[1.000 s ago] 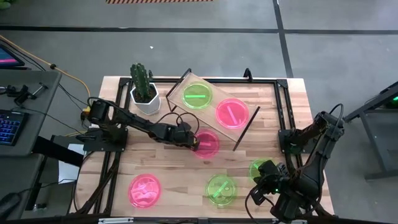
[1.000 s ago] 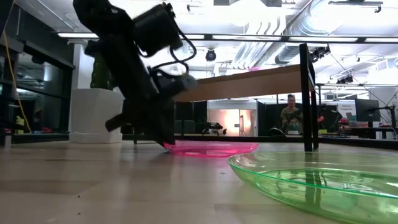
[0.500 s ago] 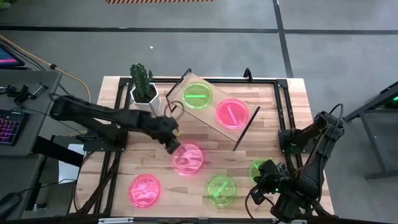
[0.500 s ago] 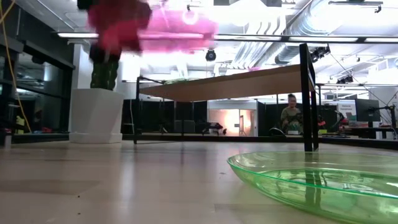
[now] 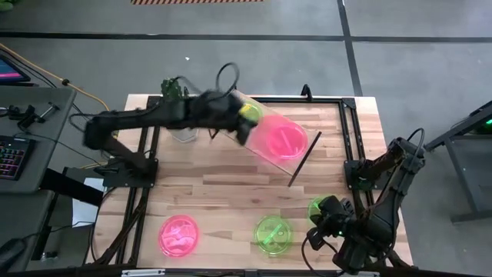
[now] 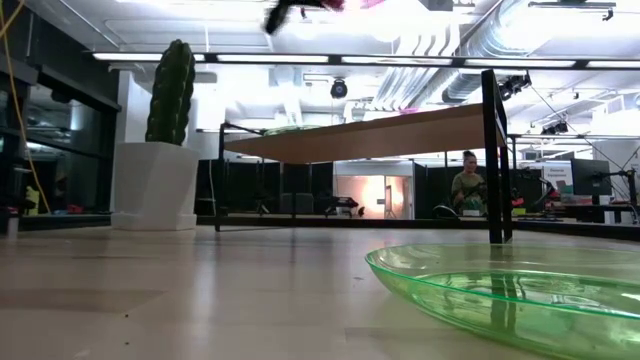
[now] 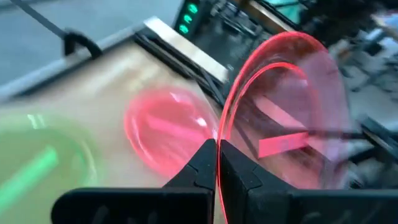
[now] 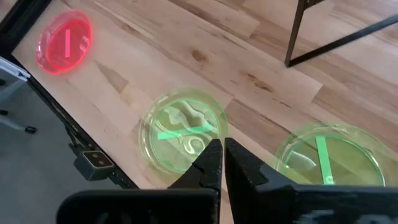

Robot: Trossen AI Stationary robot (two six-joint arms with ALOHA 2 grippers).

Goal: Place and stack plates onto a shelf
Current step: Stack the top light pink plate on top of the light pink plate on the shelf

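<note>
**Pink plate held over the shelf**

Your left gripper (image 7: pixel 217 163) is clamped on the rim of a pink plate (image 7: pixel 292 106), fingers pinched together with the thin edge caught between them. In the overhead view the left arm (image 5: pixel 146 119) reaches across from 9 o'clock and holds that plate above the shelf (image 5: pixel 304 158), which sits at 12 o'clock on the table (image 5: pixel 231 185). The held plate covers much of the shelf board there. From the left wrist you can see a second pink plate (image 7: pixel 165 130) lying flat on the board, and a green plate (image 7: pixel 43 165) beside it.

The cactus pot (image 6: pixel 155 185) stands at 10 o'clock, just beside the shelf's near end.

Your right gripper (image 8: pixel 219 163) waits at 5 o'clock, fingers pressed shut on nothing. Below it lie two green plates: one (image 5: pixel 272 234) at 6 o'clock and another (image 5: pixel 320 208) just beside the gripper. A third pink plate (image 5: pixel 179 235) rests at 7 o'clock, well apart from the rest.
</note>
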